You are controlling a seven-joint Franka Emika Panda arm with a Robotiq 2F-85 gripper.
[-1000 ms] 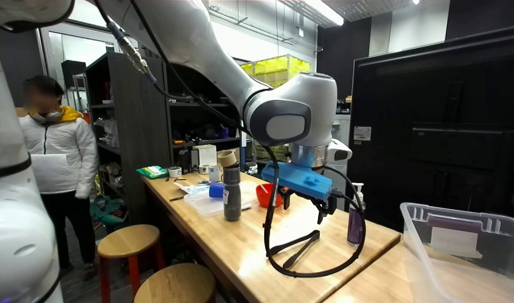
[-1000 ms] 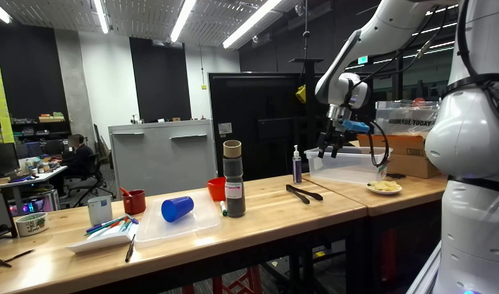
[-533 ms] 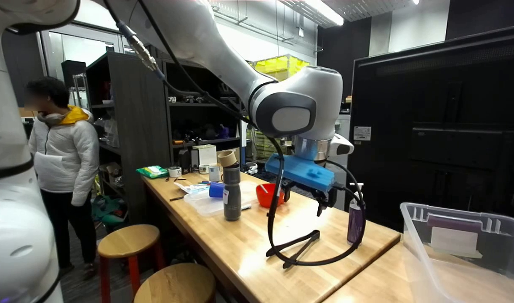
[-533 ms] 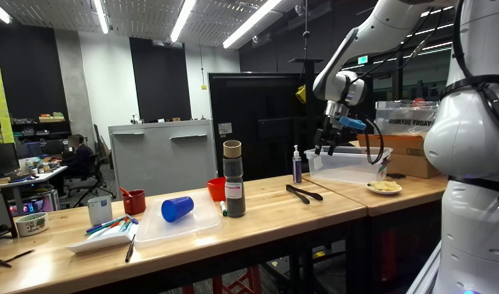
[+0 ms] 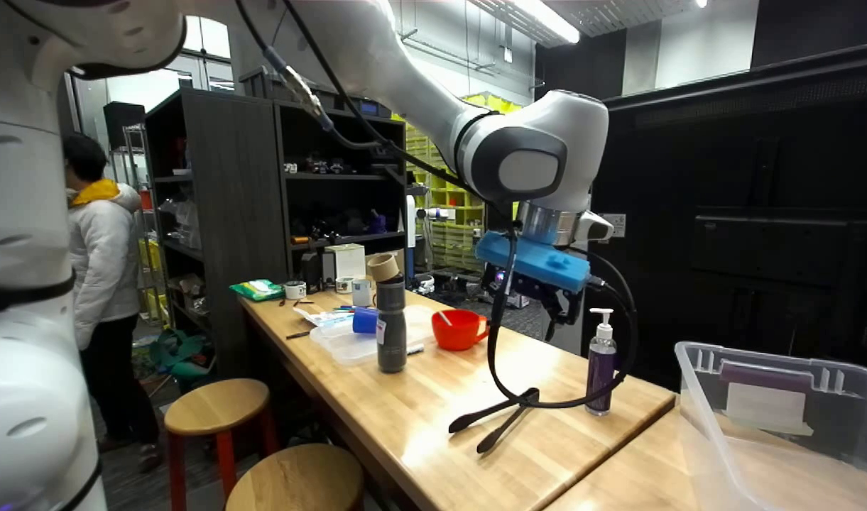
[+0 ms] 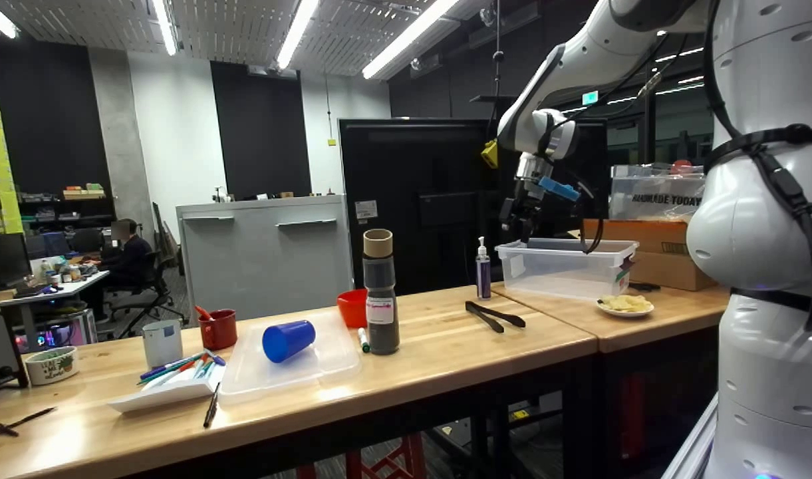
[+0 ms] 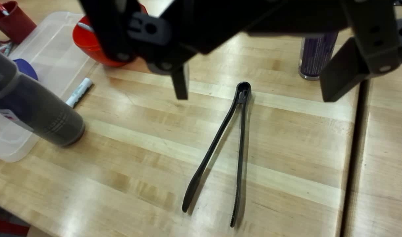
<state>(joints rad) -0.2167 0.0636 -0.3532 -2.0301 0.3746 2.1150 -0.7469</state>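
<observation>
Your tool (image 7: 256, 93) hangs spread, holding nothing, above the worktop (image 7: 128, 177), where you have the black tongs (image 7: 241, 141) lying near the purple pump bottle (image 6: 483, 276); they rest parted, probably because tongs of this kind spring open when nothing squeezes them.

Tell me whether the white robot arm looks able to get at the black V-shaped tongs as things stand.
Probably yes: the open black two-fingered gripper hangs higher than the tongs, nothing lies on them, and the purple cylindrical pump bottle stands off to one side.
</observation>
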